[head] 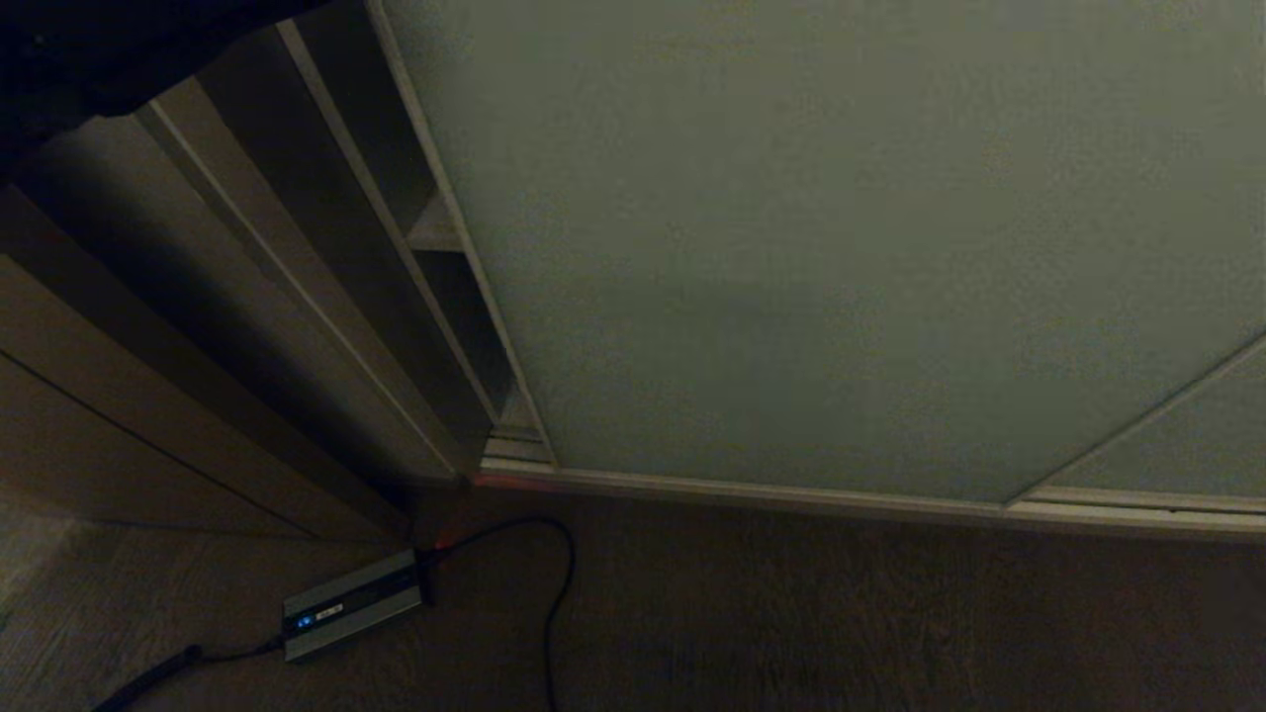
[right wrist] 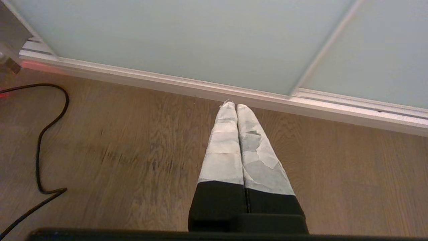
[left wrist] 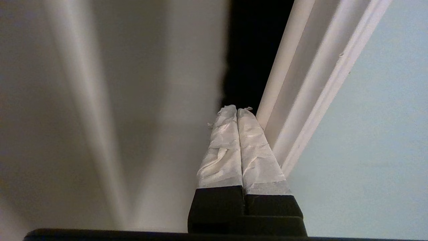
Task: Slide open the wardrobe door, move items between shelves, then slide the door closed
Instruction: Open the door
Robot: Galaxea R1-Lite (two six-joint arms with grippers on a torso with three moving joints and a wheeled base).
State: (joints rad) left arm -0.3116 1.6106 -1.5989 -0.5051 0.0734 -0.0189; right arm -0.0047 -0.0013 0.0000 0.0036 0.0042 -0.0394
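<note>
Nearest you, floor: a power brick (head: 353,603) with its cable (head: 554,574) lies on the wood floor (head: 791,613), in front of the door's left bottom corner. Ignore it.

Your right claw (right wrist: 236,106) hangs parked low over the floor, fingers pinched tight together, holding nothing, tips aimed at the bottom rail (right wrist: 200,85) under the door, just short of it.

Your left claw (left wrist: 236,108) is the working one. Fingers pressed flat together, nothing between them. It sits right at the door's left edge: the tips poke into the dark gap (left wrist: 249,50) beside the door's pale metal frame (left wrist: 301,100), the nearer finger just beside or touching that frame; can't tell which. The door panel lies on the frame's far side from the gap, the wardrobe's side wall (left wrist: 117,100) on the other side of the claw.

The sliding wardrobe door (head: 841,247) stands upright, long axis vertical, its face toward you. It's open only a sliver at its left edge; a bit of shelf (head: 435,232) shows in the slot. No toys visible.

My read: opening step, barely begun. The door has to travel sideways along the rail, away from the gap, so push flat against the frame edge, across its long axis. Left arm is far nearer; right stays parked.
</note>
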